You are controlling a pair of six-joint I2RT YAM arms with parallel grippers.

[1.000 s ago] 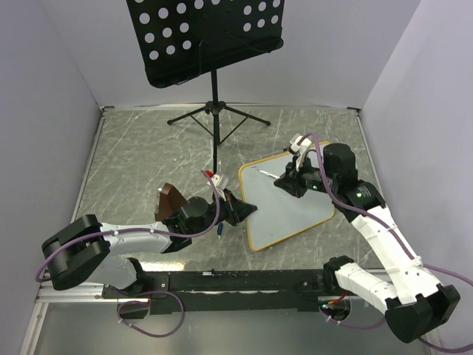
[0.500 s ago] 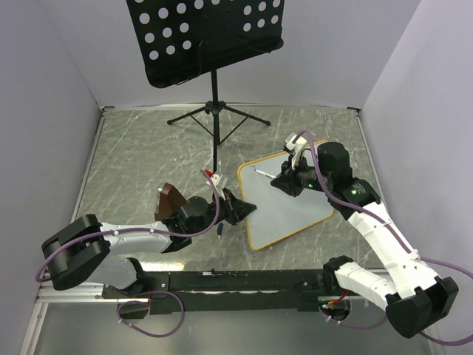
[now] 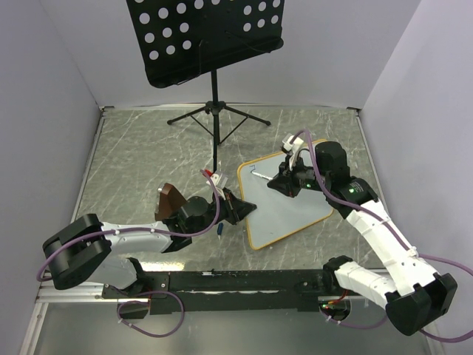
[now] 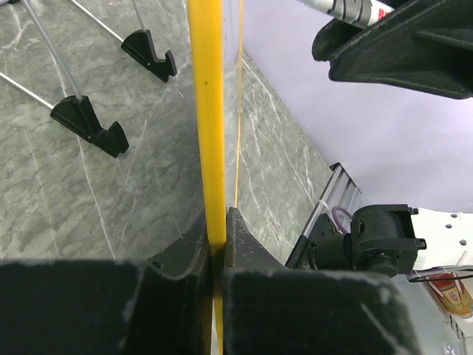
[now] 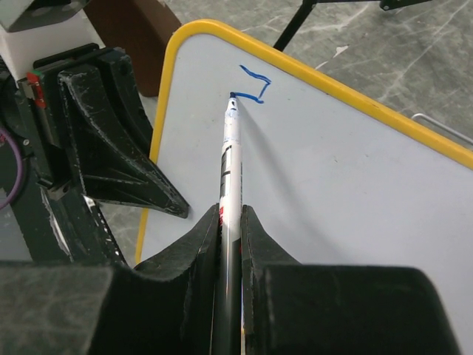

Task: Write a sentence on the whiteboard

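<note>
Whiteboard (image 5: 355, 170) edge in left pincer (image 4: 216, 233), marker (image 5: 230, 155) tip against it

tripod (image 3: 215, 109) blocks behind the whiteboard (image 3: 292, 211) (floor (image 3: 126, 163) open far left)

We look along the whiteboard (image 4: 208, 111) edge-on: its yellow frame rises straight up the view, pinched between the black fingers of our left gripper (image 4: 217, 225). On the grey marbled table (image 4: 74, 207), two black stand feet (image 4: 90, 124) rest left of the frame. Over the table's railed edge (image 4: 336, 194) hangs part of an arm, with the right gripper (image 4: 347, 44) holding a marker (image 4: 347, 9) above it.
</note>
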